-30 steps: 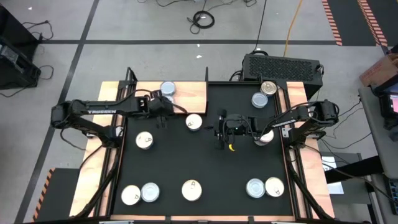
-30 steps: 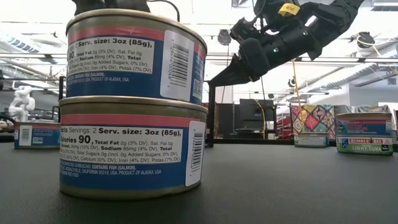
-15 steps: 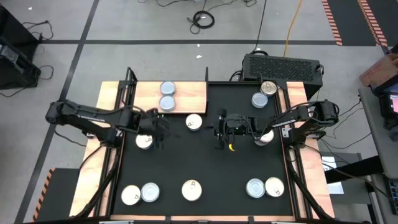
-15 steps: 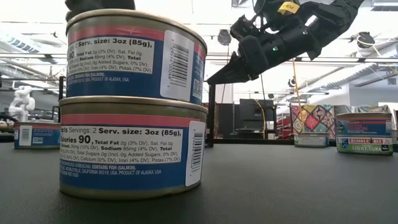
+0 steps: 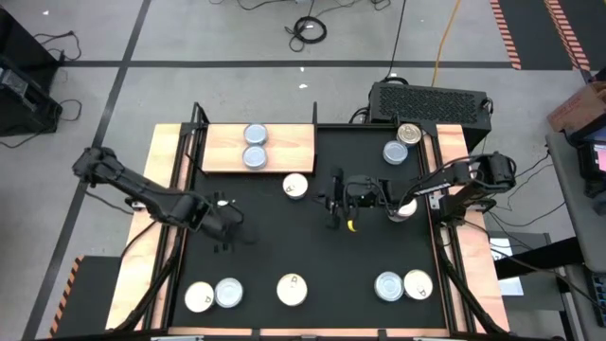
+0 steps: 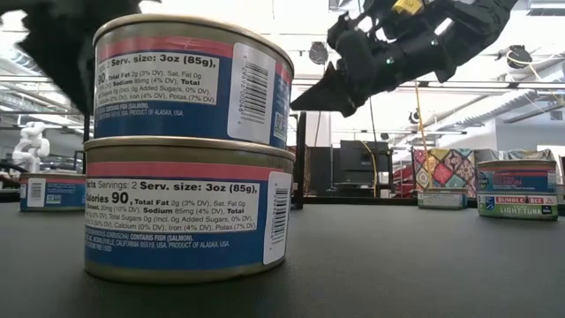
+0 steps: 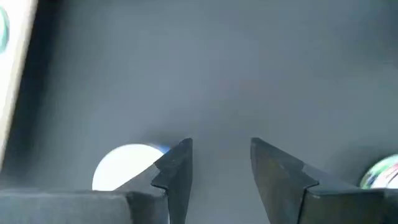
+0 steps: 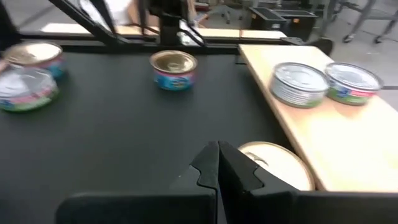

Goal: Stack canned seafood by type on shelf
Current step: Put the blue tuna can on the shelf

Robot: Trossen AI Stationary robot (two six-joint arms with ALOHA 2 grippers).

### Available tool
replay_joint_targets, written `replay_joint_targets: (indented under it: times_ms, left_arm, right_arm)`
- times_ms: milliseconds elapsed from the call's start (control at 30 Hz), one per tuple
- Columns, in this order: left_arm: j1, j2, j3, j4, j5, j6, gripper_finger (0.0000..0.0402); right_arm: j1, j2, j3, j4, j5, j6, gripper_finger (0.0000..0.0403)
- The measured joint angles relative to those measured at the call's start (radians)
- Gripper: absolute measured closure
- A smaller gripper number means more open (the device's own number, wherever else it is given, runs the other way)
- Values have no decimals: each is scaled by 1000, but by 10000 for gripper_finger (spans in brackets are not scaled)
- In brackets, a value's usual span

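A: Cans?
B: Two silver-topped flat round tins (image 5: pixel 254 146) sit touching on the pale wood shelf (image 5: pixel 289 152); the others are scattered on the black mat (image 5: pixel 312 246).
A: Claws?
B: Left gripper (image 5: pixel 224 225) is over the mat, fingers apart and empty. Right gripper (image 5: pixel 334 202) is mid-mat, fingers together. Grey concrete floor around.

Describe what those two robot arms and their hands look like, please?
Both arms are dark, jointed and slim, with thin cables running along them. The right arm has a small yellow mark near its hand. Each hand ends in two flat, black, wedge-shaped fingers; the left hand looks the same.
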Motion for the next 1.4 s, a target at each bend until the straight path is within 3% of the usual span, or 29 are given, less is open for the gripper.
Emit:
replay_joint_targets:
  times_ms: [533, 1233, 1400]
  left_arm:
    - [-98, 5, -256, 78, -53, -161, 240]
    - [-100, 146, -257, 71, -187, -150, 240]
    - [-99, 147, -258, 67, -194, -150, 264]
  right_arm:
    - [99, 0, 0, 18, 11, 107, 403]
    - [99, 0, 0, 14, 13, 34, 403]
    - [99, 0, 0, 14, 13, 34, 403]
